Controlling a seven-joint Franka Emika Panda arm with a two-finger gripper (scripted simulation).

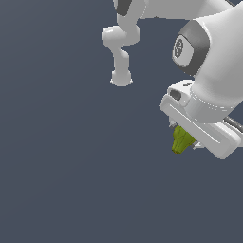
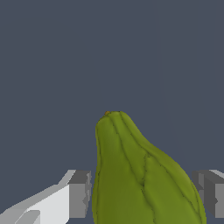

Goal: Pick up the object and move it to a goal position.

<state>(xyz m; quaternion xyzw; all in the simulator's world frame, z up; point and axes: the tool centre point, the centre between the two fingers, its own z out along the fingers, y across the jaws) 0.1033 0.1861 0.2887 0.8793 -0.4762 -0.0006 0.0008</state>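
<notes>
Surface (image 1: 61, 180): plain dark grey-blue, with nothing on it that marks a goal spot.
Arm (image 1: 213, 61): white, coming in from the upper part of the exterior view's right, wrist bent down over the pear.
End effector (image 1: 186, 138): its two fingers (image 2: 78, 194) stand one on each side of the pear's wide body. The wrist view shows them at or very near the skin, so it looks clamped on the pear, though actual contact is hard to confirm.
Pear (image 2: 140, 175): olive-green, lumpy and ribbed, narrow tip pointing away from the wrist camera, sitting between the fingers under the hand. Whether it rests on the surface or hangs clear of it I cannot tell.
Handling: probably light and stiff. The ridged, sloping skin could let it slip or twist.
Hold: across the broad belly, where the fingers sit, not the taper.
</notes>
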